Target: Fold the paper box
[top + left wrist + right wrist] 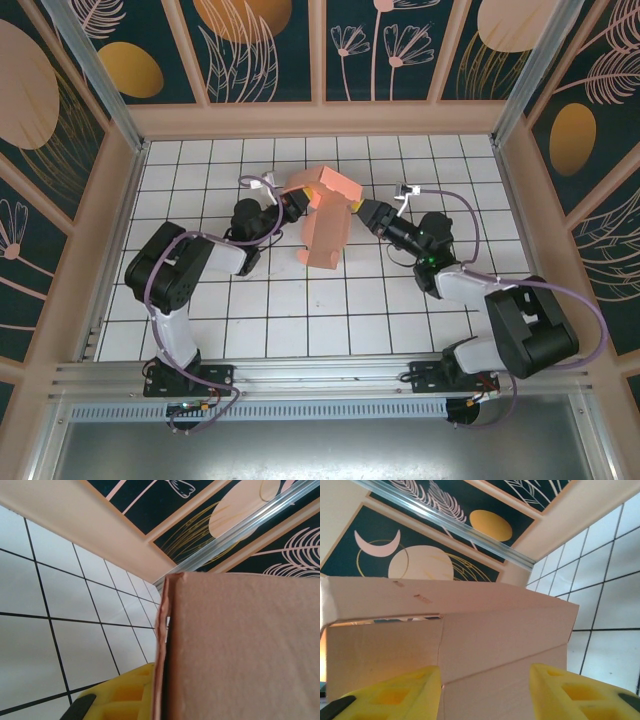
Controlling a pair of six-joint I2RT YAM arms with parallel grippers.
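Observation:
The salmon-pink paper box [326, 238] stands partly folded in the middle of the tiled floor, with an upper flap [335, 184] tilted toward the back. My left gripper [298, 203] is shut on the box's left wall. In the left wrist view one yellow finger [117, 695] presses against the card edge [162, 645], and the other finger is hidden behind the panel [245, 650]. My right gripper [357, 209] is at the box's right side. Its yellow fingers [400, 695] stand apart, open, right up against a creased panel [490, 640].
The white tiled floor [300, 310] is enclosed by a peach-coloured rim [310, 120] and patterned walls. Aluminium posts [100, 70] stand at the back corners. A metal rail [300, 375] runs along the near edge by the arm bases.

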